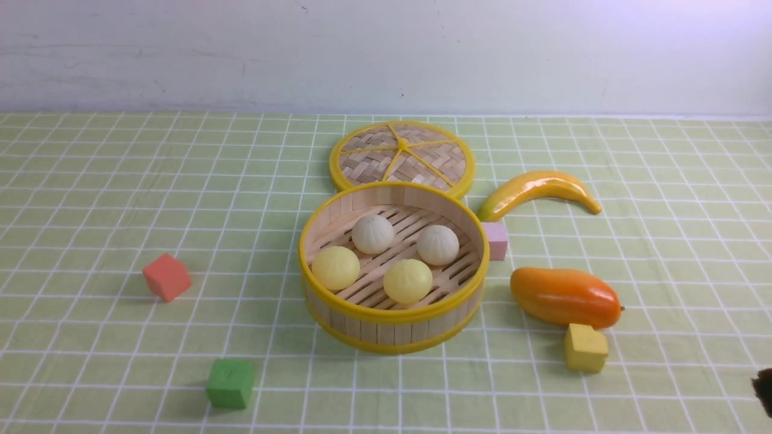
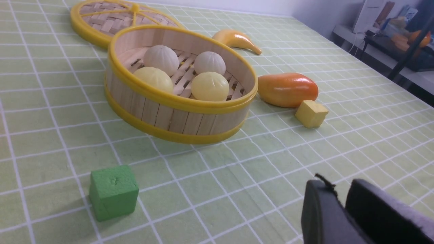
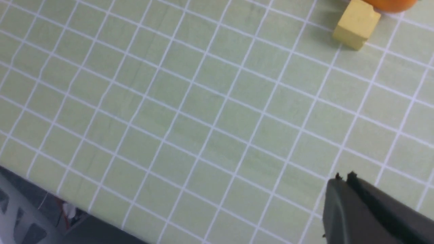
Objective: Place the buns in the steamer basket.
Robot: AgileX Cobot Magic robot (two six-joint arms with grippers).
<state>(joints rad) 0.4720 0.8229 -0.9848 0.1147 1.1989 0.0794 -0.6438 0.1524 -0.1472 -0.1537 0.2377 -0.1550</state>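
Note:
The steamer basket (image 1: 392, 314) stands mid-table, also shown in the left wrist view (image 2: 176, 118). On its slatted floor lie two pleated off-white buns (image 1: 373, 234) (image 1: 438, 244) and two smooth pale yellow buns (image 1: 335, 267) (image 1: 408, 281). My left gripper (image 2: 339, 187) hovers over the cloth well in front of the basket, its fingers slightly apart with nothing between them. My right gripper (image 3: 344, 177) is shut and empty above bare cloth near the table's front right edge. Only a dark tip of the right gripper (image 1: 765, 392) shows in the front view.
The flat woven lid (image 1: 401, 157) lies behind the basket. A banana (image 1: 537, 190), a mango (image 1: 564, 296), a pink cube (image 1: 497, 240) and a yellow cube (image 1: 585, 347) sit to the basket's right. A red cube (image 1: 167, 276) and a green cube (image 1: 230, 383) sit to its left.

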